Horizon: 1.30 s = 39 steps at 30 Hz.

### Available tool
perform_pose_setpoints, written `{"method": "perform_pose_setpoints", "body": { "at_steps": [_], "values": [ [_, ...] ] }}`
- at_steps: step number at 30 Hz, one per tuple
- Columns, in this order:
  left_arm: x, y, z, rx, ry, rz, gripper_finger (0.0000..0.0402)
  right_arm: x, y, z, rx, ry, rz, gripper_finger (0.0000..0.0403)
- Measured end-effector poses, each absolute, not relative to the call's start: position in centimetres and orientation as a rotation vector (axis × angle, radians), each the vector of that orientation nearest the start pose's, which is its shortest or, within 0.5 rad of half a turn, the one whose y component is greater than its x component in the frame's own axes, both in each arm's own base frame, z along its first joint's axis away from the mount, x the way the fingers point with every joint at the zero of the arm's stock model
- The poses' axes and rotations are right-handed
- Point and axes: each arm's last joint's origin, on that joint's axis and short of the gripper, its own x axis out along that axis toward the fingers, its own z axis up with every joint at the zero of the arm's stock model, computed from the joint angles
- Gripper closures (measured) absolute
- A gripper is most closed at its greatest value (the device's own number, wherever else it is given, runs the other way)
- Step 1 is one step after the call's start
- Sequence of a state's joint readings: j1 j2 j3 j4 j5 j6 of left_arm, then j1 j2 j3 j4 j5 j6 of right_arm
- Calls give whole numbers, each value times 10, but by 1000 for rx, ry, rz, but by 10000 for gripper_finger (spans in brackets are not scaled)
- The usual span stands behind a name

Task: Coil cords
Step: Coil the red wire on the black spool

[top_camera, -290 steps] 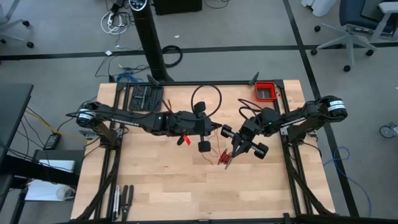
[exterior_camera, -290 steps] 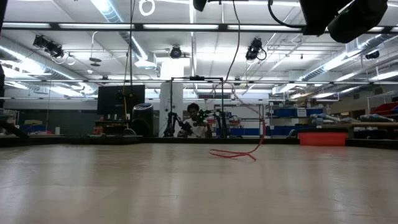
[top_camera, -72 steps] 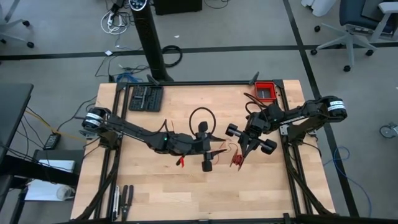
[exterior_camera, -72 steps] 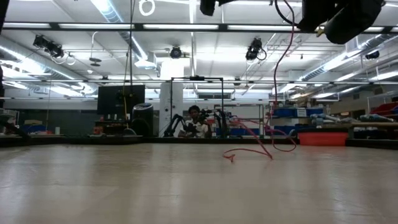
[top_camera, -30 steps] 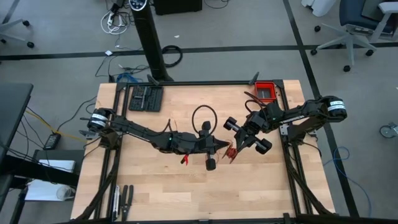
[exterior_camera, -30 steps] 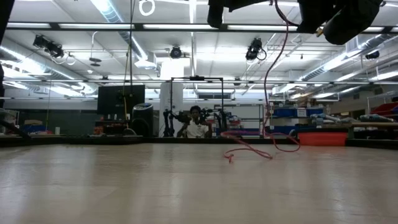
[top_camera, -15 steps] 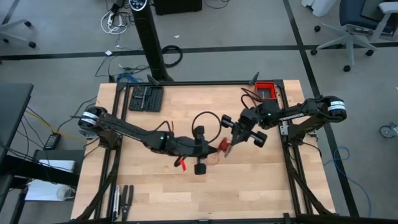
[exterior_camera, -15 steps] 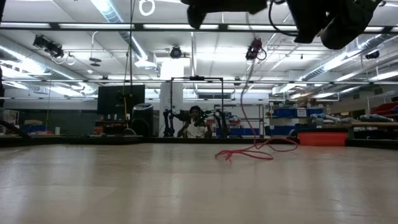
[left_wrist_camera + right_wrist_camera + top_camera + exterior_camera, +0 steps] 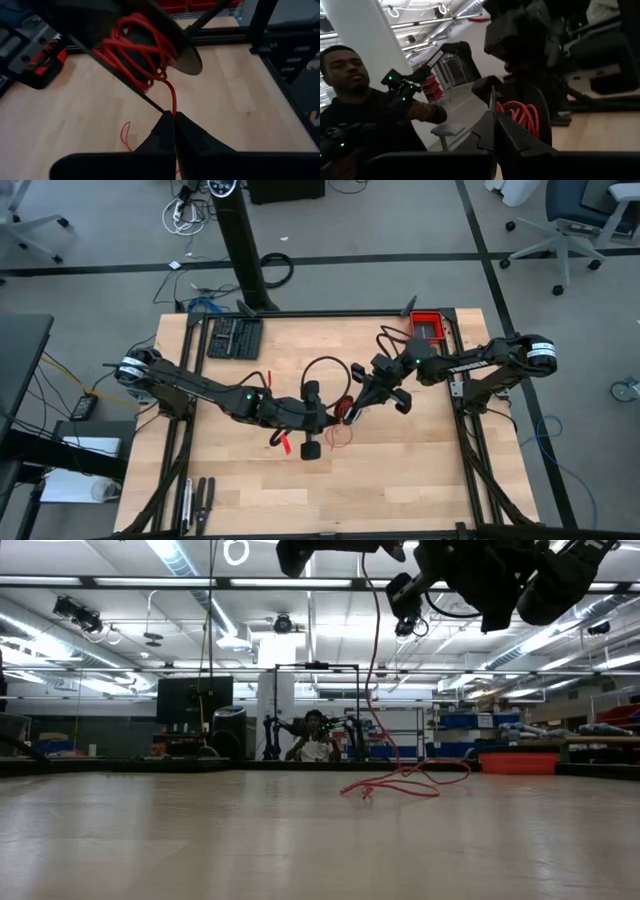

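Looking at mid-table, your left claw [image 9: 173, 116] is closed, pinching the red cord [image 9: 142, 42], which is wound on a spool held by your right claw [image 9: 354, 404], also closed; the rest trails down onto the table [image 9: 420, 470]

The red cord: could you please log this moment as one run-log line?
task: coil cords | left gripper: shut on red cord | right gripper: shut on spool, cord wound round the spool | loose tail on table
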<state>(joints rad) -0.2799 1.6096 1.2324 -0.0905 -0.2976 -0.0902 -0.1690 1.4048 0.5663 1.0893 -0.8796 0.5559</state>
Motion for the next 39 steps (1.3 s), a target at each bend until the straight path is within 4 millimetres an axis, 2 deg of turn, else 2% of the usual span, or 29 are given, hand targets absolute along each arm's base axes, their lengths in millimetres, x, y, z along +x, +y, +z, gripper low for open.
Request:
{"method": "perform_pose_setpoints", "body": {
  "at_steps": [12,15,20,24,39],
  "values": [
    [349,-90,296,200,471,13,399,269,-20,233,511,127,788,400],
    [350,-90,296,224,461,44,380,269,-22,233,527,133,788,400],
    [351,-86,295,248,456,199,329,269,-19,234,527,122,777,400],
    [356,-85,291,270,433,270,307,269,-18,237,516,101,789,400],
    [355,-92,290,288,433,299,302,269,-17,238,604,112,779,400]
  ]
}}
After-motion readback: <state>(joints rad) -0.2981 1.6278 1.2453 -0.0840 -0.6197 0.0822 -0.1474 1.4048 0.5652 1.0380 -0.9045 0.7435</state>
